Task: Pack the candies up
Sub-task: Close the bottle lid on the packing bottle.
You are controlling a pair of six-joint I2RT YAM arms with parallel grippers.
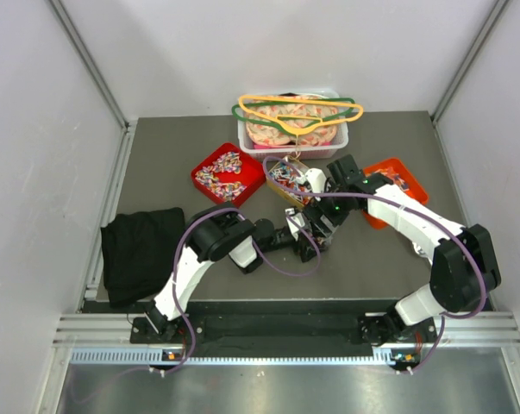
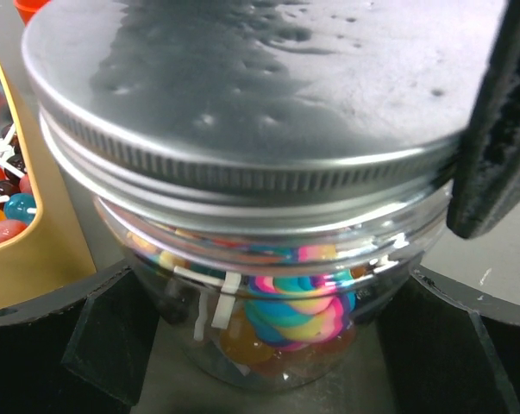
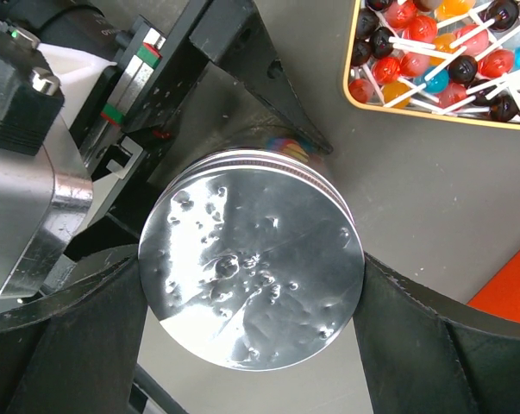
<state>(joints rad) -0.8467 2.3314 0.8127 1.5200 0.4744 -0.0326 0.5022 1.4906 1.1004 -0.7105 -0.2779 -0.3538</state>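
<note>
Open around the clear jar (image 2: 260,250) low on its body, the left gripper (image 2: 264,332) is flanking it on both sides. The jar is upright near the middle of the tabletop (image 1: 156,164); I cannot tell if the base is touching down. A black cloth (image 1: 143,246) is lying at the near left, well apart.

Candies (image 2: 298,297) are sitting inside the jar, with a rainbow swirl and amber ones showing through the wall.

The right gripper (image 3: 251,319) is sitting over the top and clamping the silver lid (image 3: 251,259) by its rim, one finger on each side. The lid is resting on the jar mouth, but threads are showing under it and it is looking slightly tilted. So it is likely not screwed home, and the step in hand is probably closing the jar.

Doing it well:
- Level the lid first.
- Keep the wrist centred over the jar.
- Turn without side push, or it is risking a cross-thread.
- Close the left gripper firmly so the jar is not spinning along.

Just beyond the jar, a yellow box (image 2: 35,250) is holding lollipops (image 3: 441,52). Further left, a red tray (image 1: 199,177) is carrying a candy heap (image 1: 225,172). An orange tray (image 1: 412,185) is sitting to the right. At the back, a white bin (image 1: 294,148) is holding coloured hangers (image 1: 298,108).
</note>
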